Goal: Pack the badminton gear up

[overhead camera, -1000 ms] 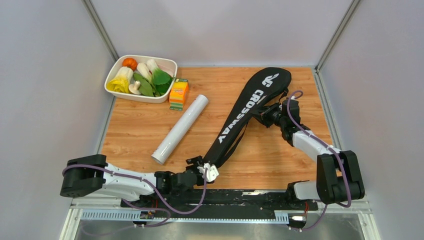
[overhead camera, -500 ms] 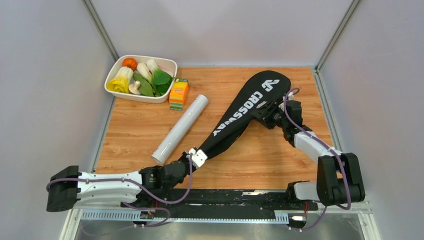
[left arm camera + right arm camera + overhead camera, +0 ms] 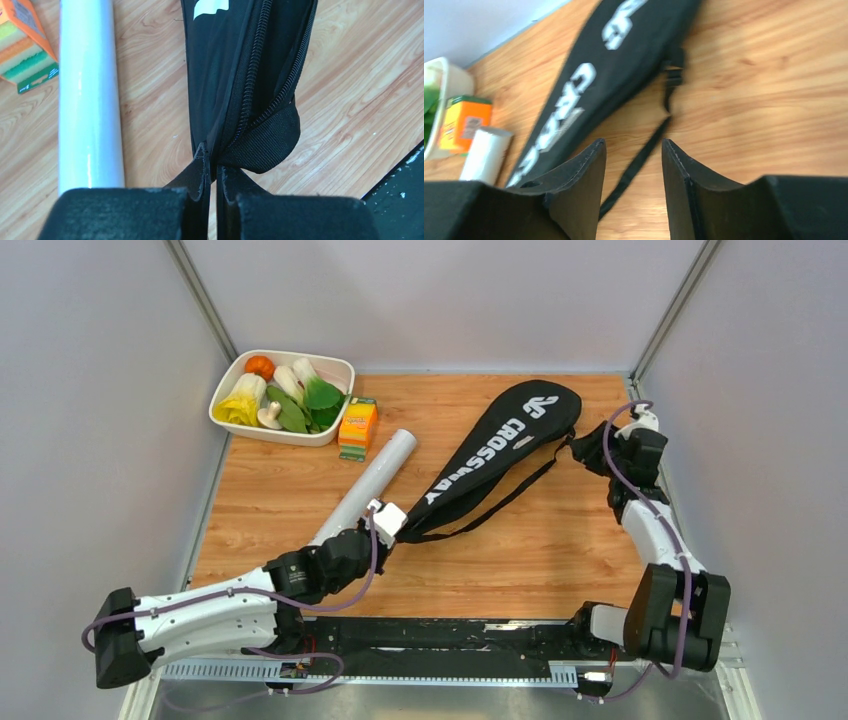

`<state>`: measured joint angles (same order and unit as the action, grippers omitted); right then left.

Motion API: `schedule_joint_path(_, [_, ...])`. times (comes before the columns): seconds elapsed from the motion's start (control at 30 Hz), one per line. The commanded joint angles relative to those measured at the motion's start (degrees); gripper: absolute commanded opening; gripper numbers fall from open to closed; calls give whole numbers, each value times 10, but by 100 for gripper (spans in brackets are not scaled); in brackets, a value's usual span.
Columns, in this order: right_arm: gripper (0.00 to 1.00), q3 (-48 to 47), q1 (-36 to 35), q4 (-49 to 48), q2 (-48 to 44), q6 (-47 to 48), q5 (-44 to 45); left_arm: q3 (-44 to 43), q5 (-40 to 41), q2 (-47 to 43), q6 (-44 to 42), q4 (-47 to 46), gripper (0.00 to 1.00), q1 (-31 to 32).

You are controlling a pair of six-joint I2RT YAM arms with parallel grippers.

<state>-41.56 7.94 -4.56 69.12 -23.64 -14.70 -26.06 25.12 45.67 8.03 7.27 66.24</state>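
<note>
Left wrist view: the left gripper [image 3: 212, 161] is pinched tight on the narrow zipped end of the black CROSSWAY bag [image 3: 227, 75]. The bag lies slantwise on the table [image 3: 560, 540], with the white tube [image 3: 89, 100] just beside it. The right gripper [image 3: 631, 150] stands parted and empty near the bag's wide end.
</note>
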Motion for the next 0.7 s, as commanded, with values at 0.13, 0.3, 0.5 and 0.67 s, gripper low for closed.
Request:
schedule_joint_path(0.13, [58, -59, 85, -6, 138, 17, -164, -58, -65, -60, 82, 84, 0, -61])
schedule_joint_path(0.3, [61, -45, 82, -43, 175, 3, -164, -69, -85, -59, 95, 96, 0, -75])
schedule_joint_path(0.5, [66, -44, 77, -132, 236, -14, -171, -72, -103, -57, 104, 98, 0, -89])
schedule_joint_path(0.67, [66, -66, 65, -169, 299, -40, -173, -71, -119, -62, 119, 97, 0, -100])
